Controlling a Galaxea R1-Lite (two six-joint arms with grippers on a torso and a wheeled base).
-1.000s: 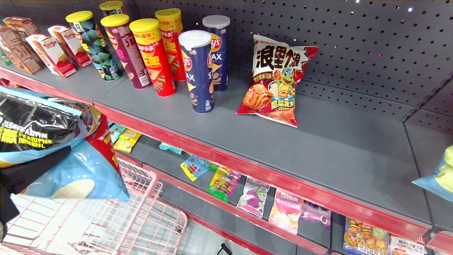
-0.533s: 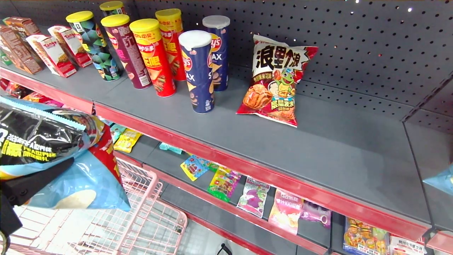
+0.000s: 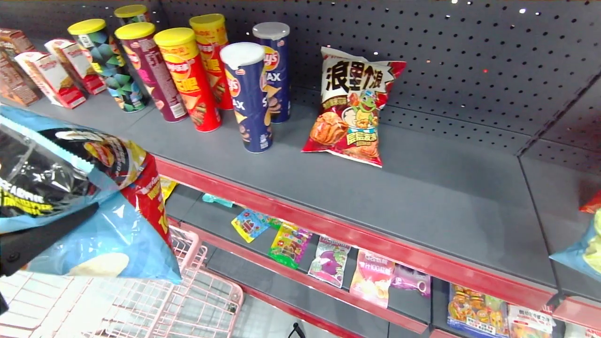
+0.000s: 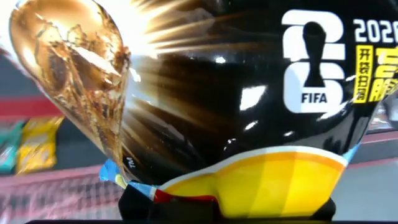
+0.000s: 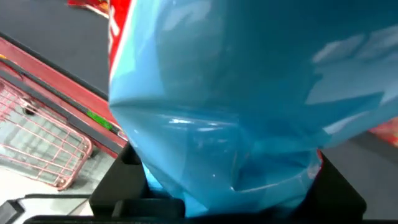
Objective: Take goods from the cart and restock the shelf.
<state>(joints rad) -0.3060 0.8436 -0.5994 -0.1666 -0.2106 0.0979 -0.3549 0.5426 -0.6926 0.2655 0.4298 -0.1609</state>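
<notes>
At the lower left of the head view, the left gripper (image 3: 42, 234) is closed on the left bag (image 3: 94, 220). This is a blue and black chip bag, and it hangs above the cart (image 3: 192, 244). In the left wrist view this bag (image 4: 236, 93) is pinched between the black jaws.

At the right edge, the right bag (image 3: 580, 246), light blue, is held in the air. In the right wrist view, the right gripper (image 5: 230, 196) has its fingers (image 5: 121, 183) pressed on both sides of this bag, so it is closed too.

Farther back lies the shelf (image 3: 436, 202). It has a wide bare part to the right of the red bag (image 3: 352, 108) and the cans (image 3: 246, 94).

I judge that the picking is done and the placing is now in hand. The next move calls for carrying one bag over the red front edge and setting it on the bare part beside the red bag. Only then should the claw open.
</notes>
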